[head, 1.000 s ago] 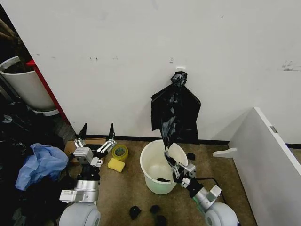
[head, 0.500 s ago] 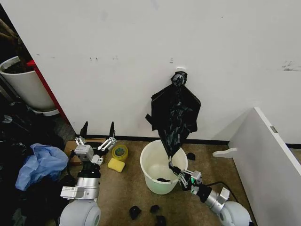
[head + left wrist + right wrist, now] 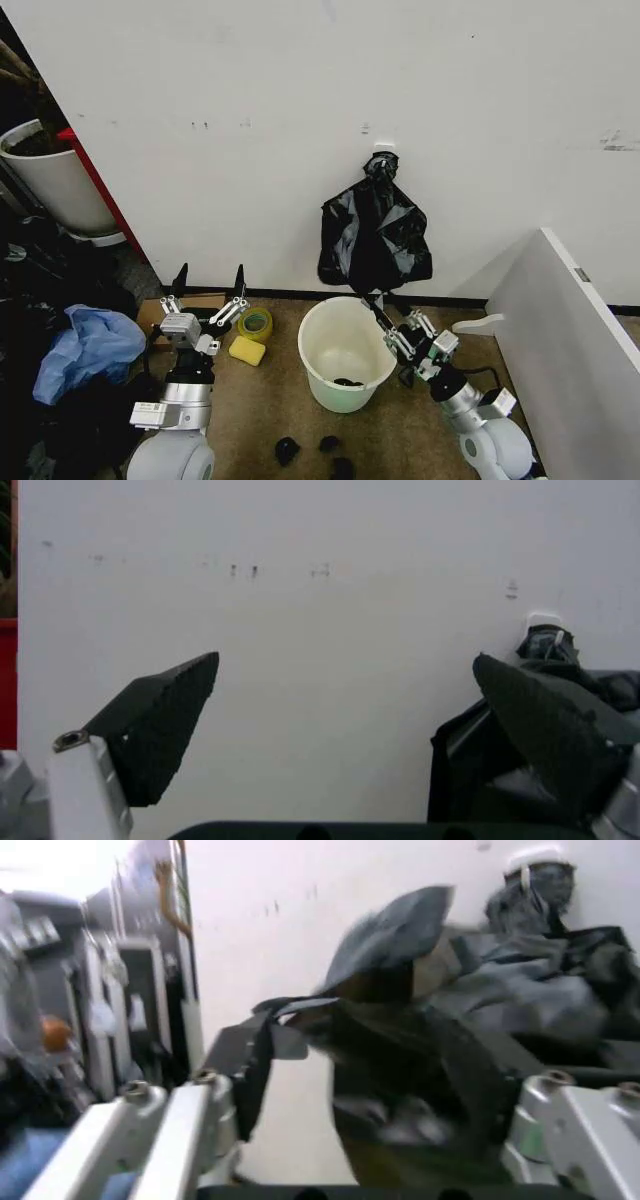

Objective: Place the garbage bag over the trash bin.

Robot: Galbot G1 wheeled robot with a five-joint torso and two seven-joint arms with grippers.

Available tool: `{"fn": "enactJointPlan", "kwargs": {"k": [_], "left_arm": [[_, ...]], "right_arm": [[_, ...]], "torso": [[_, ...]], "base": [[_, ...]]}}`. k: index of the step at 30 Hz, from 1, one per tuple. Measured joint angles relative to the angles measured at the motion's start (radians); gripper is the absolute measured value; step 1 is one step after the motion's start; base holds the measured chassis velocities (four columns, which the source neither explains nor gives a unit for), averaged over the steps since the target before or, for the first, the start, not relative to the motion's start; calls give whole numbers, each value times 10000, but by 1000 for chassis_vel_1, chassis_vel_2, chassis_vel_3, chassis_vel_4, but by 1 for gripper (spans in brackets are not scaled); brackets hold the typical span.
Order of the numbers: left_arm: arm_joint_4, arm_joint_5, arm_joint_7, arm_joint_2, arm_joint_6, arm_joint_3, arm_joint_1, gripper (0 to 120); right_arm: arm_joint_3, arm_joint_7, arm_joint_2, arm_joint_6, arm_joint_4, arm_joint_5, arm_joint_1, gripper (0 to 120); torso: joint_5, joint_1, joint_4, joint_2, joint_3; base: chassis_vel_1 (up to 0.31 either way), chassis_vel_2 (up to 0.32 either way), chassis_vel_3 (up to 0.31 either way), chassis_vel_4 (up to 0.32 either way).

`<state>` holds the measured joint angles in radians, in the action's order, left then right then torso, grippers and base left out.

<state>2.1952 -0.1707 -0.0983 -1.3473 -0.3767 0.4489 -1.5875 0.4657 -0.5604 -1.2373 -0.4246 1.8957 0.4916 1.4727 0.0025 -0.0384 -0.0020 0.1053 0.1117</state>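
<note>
The cream-white trash bin (image 3: pixel 338 398) stands open on the brown floor below a wall hook, with a small black scrap inside. From that hook hangs a crumpled black plastic bundle (image 3: pixel 375 238) with a knotted top, also in the left wrist view (image 3: pixel 462 769). My right gripper (image 3: pixel 378 303) is raised over the bin's right rim at the bundle's lower end. In the right wrist view it (image 3: pixel 350 1050) is partly open around a wad of that black plastic. The garbage bag itself is the hanging bundle. My left gripper (image 3: pixel 209 272) is open, upright, left of the bin.
A yellow tape roll (image 3: pixel 255 323) and a yellow sponge (image 3: pixel 246 350) lie left of the bin. A pale blue bag (image 3: pixel 90 350) and a white planter (image 3: pixel 50 175) are far left. A white panel (image 3: pixel 570 340) closes the right side. Black scraps (image 3: pixel 287 450) dot the floor.
My right gripper rose from beside the bin's front right up to its rim. The bundle, stretched down into a long point before, has bunched up short and wide. The left arm stayed put.
</note>
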Motion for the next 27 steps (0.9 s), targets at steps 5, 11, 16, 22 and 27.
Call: {"fn": "enactJointPlan", "kwargs": {"k": [5, 11, 16, 22, 27], "left_arm": [[24, 23, -5, -5, -35, -9, -25, 100], [27, 24, -9, -6, -45, -28, -1, 100], [-35, 11, -13, 16, -48, -31, 103, 100], [-101, -20, -15, 69, -49, -34, 157, 100], [-132, -64, -17, 131, -48, -19, 180, 100]], "right_arm": [[-235, 2594, 150, 1186, 168, -2126, 660, 79], [-1025, 4848, 403, 2628, 755, -1823, 1010, 98], [-1494, 5887, 705, 3944, 1524, -1014, 1458, 100], [-2123, 7744, 977, 6024, 2682, -36, 1949, 100], [-2330, 8104, 950, 6163, 3101, 95, 1881, 100]], "torso": [[0, 0, -2, 0, 0], [1, 0, 0, 0, -1], [0, 0, -1, 0, 0], [-1, 0, -1, 0, -1], [-1, 0, -1, 0, 0]], "base": [[0, 0, 0, 0], [0, 0, 0, 0], [0, 0, 0, 0], [0, 0, 0, 0], [0, 0, 0, 0]]}}
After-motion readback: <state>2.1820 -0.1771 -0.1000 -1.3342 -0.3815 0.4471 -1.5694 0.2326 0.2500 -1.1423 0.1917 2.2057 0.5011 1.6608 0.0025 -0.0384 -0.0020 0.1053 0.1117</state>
